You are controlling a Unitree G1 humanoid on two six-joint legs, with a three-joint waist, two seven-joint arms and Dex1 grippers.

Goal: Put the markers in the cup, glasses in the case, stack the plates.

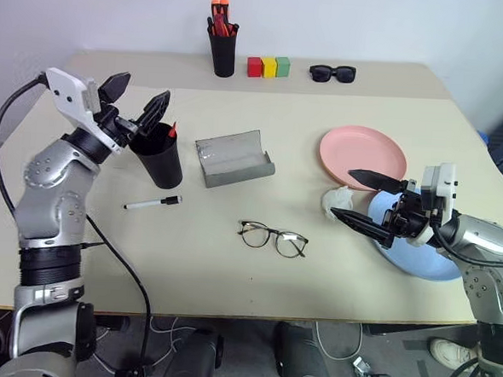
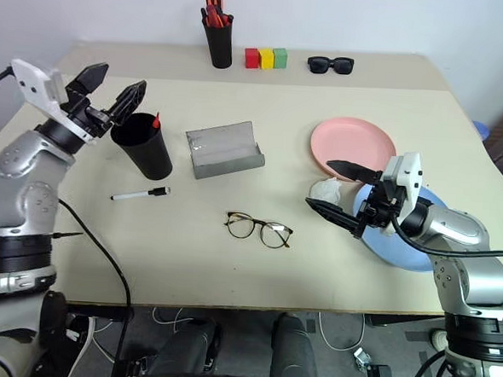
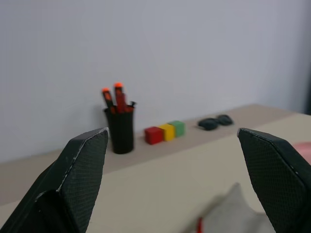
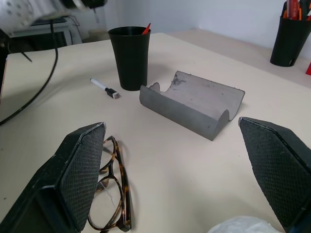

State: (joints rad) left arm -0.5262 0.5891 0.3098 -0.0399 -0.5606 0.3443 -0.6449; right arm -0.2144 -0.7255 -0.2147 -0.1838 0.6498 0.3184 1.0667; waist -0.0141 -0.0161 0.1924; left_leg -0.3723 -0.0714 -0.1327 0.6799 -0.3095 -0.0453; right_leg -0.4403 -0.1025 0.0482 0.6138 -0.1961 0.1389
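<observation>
A wide black tapered plastic cup (image 1: 158, 155) stands at about 9 o'clock on the beige table (image 1: 255, 266), with a small red marker tip (image 1: 172, 130) poking above its rim. The left gripper (image 1: 137, 105) hovers just above the cup's mouth, its two black fingers spread wide and holding nothing.

At 7 o'clock from the cup, a slim white marker with a black cap (image 1: 152, 203) lies flat on the table, apart from it. To the cup's 3 o'clock sits the grey curved-shell glasses case (image 1: 233, 157), lying open. The brown tortoiseshell-frame glasses (image 1: 272, 238) with clear roundish lenses rest near the table's centre, at 5 o'clock from the case, their arms folded in.

At the right side, the salmon pink round plate (image 1: 362, 156) lies at 2 o'clock, and the light blue plate (image 1: 430, 263) sits at its 5 o'clock, partly behind the right gripper (image 1: 362, 198). That gripper hangs with its fingers wide apart, empty, beside a crumpled white scrap (image 1: 339, 200).
</observation>
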